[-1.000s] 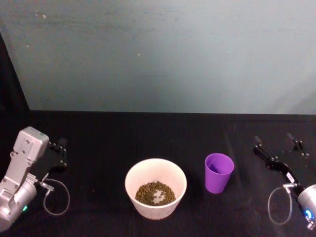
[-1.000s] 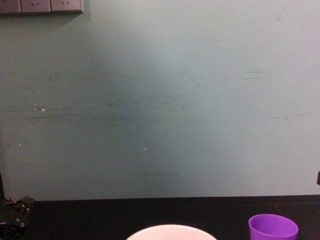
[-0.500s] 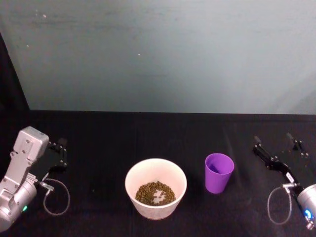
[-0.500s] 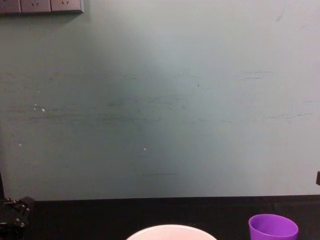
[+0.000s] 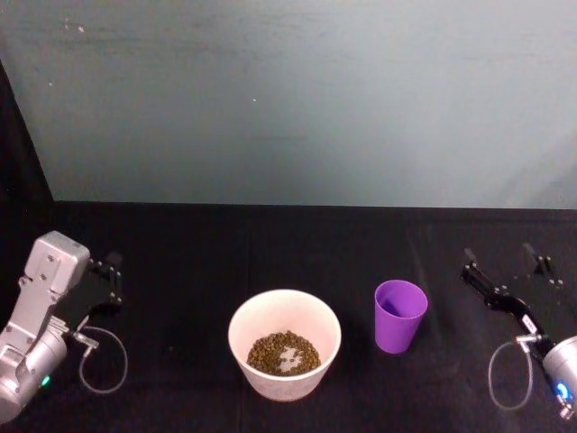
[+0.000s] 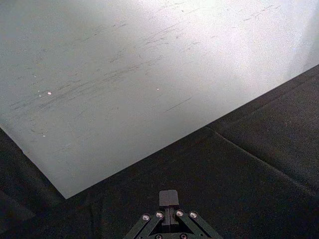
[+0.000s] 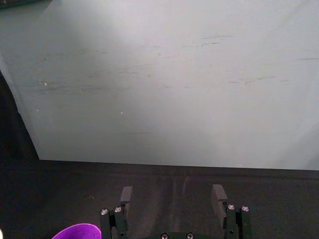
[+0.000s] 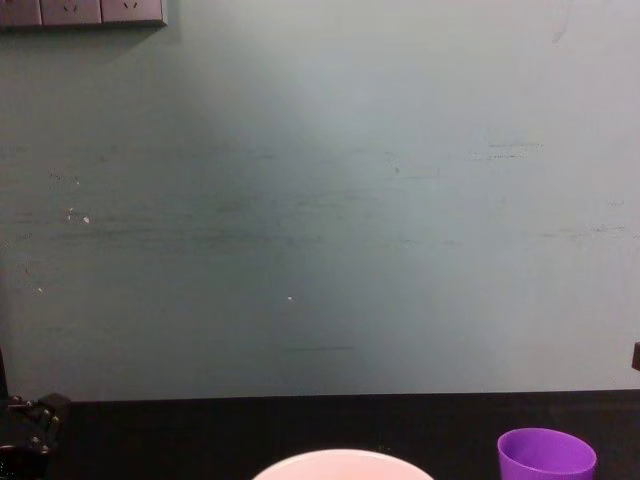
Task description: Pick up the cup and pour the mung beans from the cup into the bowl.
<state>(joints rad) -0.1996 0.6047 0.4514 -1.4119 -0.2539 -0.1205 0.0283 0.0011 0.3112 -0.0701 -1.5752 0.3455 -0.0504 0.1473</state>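
- Hardly anything has changed over the last second: the cup (image 5: 399,315) stands upright where it was, just right of the bowl (image 5: 248,318), not touching it.
- The mung beans (image 5: 283,352) already lie in the bowl; no beans are visible inside the cup, so the pour looks finished.
- The right gripper (image 5: 508,273) stays low at the right, well apart from the cup, its fingers (image 7: 126,194) spread wide and holding nothing.
- The left gripper (image 5: 111,280) remains parked at the far left; its fingers are closed.
- With both arms still, the task appears complete.
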